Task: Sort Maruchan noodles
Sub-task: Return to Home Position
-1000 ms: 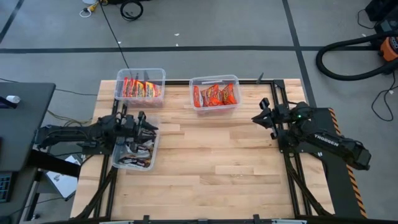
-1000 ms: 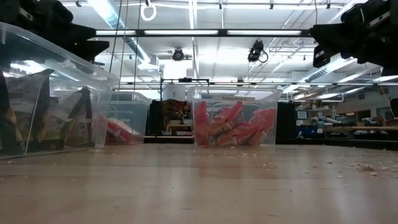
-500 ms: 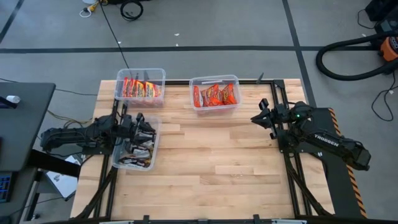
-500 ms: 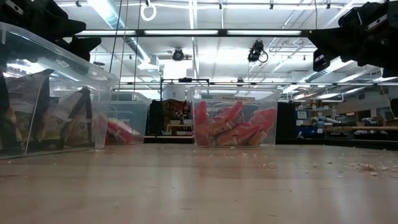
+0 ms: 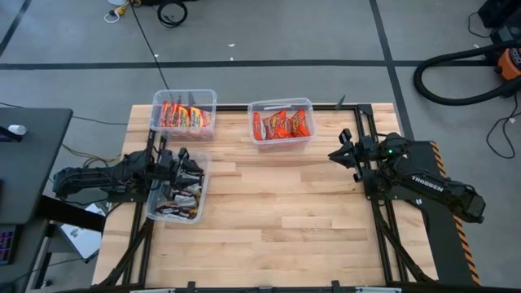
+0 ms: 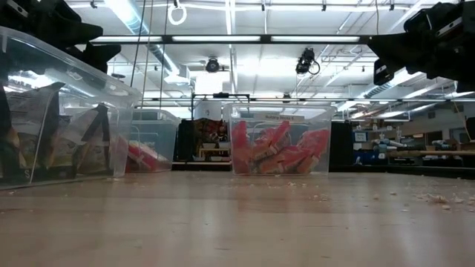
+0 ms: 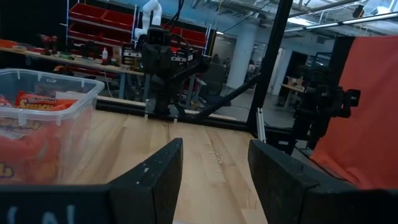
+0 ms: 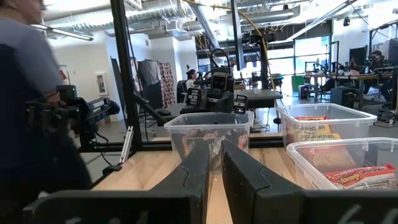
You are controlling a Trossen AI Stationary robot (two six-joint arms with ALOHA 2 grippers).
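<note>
The Maruchan noodles lie in three clear bins. Silver-black packets (image 5: 175, 199) fill the near-left bin (image 5: 201, 185). Yellow-and-red packets (image 5: 184, 116) fill the far-left bin (image 5: 185, 95). Orange-red packets (image 5: 282, 124) fill the middle far bin (image 5: 281, 104). My left gripper (image 5: 199, 168) hovers open and level over the near-left bin, with nothing between its fingers (image 7: 214, 152). My right gripper (image 5: 334, 153) hangs in the air at the table's right side, shut and empty (image 8: 216, 155).
Bare wooden tabletop (image 5: 277, 203) spreads between the bins and the right arm. Black frame rails (image 5: 368, 163) run along both sides. Crumbs lie on the wood (image 6: 438, 198). A person's sleeve (image 8: 37, 93) shows beyond the table.
My left gripper has drawn back a little toward the table's left edge and tipped slightly upward over the near-left bin, staying open.
</note>
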